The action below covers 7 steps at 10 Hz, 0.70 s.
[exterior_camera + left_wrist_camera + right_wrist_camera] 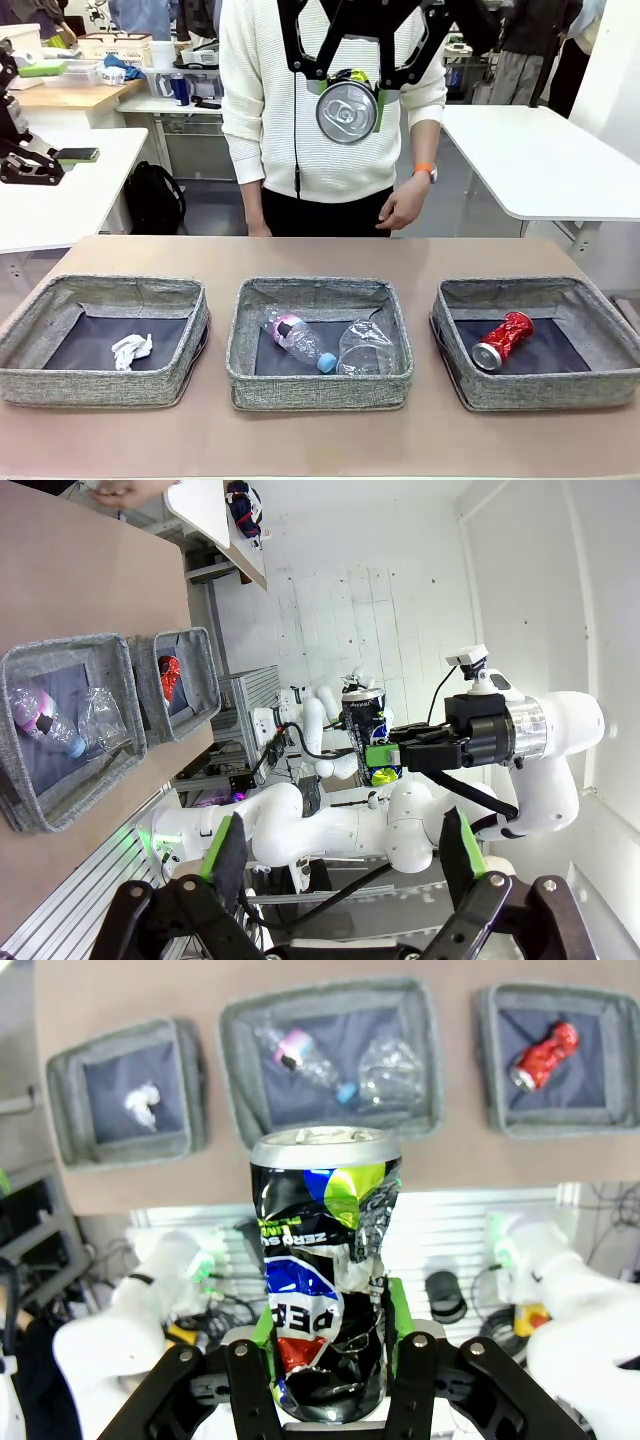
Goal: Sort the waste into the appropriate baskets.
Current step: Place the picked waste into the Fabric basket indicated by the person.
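Note:
My right gripper (346,88) hangs high above the table's near side, shut on a dented dark can (346,112) whose round end faces the front camera. In the right wrist view the can (325,1280) sits between the green pads (397,1312). On the table stand three grey baskets. The left basket (100,388) holds a white paper wad (131,350). The middle basket (320,385) holds a clear blue-capped bottle (297,338) and a clear plastic cup (366,348). A red can (502,340) lies in the right basket (545,392). My left gripper (345,860) is open with nothing in it.
A person in a white sweater stands at the far side, one hand (405,205) hanging near the table edge. White tables stand behind at the left (60,190) and right (540,160). Bare brown tabletop (320,255) lies between the baskets and the person.

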Motion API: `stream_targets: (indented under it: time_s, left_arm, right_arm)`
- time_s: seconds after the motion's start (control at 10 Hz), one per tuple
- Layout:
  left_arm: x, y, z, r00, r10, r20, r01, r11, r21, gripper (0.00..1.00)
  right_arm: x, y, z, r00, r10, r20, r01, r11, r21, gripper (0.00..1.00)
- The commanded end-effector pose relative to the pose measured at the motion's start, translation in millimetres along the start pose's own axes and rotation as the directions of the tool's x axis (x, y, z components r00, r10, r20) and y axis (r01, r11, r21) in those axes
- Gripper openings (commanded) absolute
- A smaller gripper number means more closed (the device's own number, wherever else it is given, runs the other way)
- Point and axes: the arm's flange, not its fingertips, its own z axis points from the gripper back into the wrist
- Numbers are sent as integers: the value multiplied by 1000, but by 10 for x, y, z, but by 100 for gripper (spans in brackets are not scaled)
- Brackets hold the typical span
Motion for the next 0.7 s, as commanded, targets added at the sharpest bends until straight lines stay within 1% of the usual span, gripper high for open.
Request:
stream_targets:
  time_s: [0.0, 0.6]
  left_arm:
    - [-4, -27, 12, 1000, -13, -2, 13, 1000, -22, 100]
    - [-4, -27, 12, 1000, -13, -2, 13, 1000, -22, 100]
  right_arm:
    - [-9, -1, 0, 1000, -1, 4, 1, 1000, -1, 44]
    - [-9, -1, 0, 1000, -1, 4, 1, 1000, -1, 44]
